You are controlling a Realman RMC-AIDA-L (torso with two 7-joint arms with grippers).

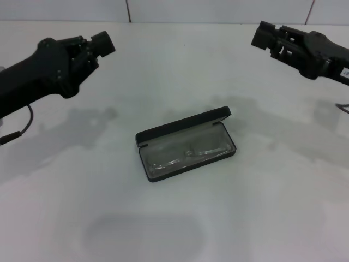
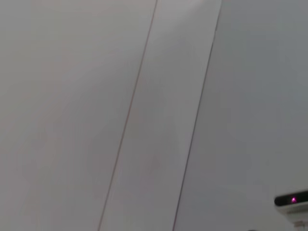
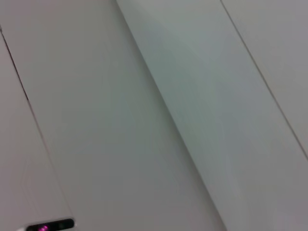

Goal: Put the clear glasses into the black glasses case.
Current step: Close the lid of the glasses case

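Glasses [image 1: 188, 153] lie inside the open case [image 1: 185, 143] at frame centre, long axis slanting up-right, roughly midway between left gripper [image 1: 103, 42] upper left and right gripper [image 1: 260, 34] upper right, finger positions unclear.

Only the open black glasses case [image 1: 185, 143] interrupts the table [image 1: 262, 218].

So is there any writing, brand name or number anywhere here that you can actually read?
None can be read.
Right tool: the arm behind it carries a small white label at the picture's edge, too small and cut off to read.
Black glasses case, lid open, clear glasses inside: no lettering shows.
Left tool: no markings show.
Both wrist views: no text.
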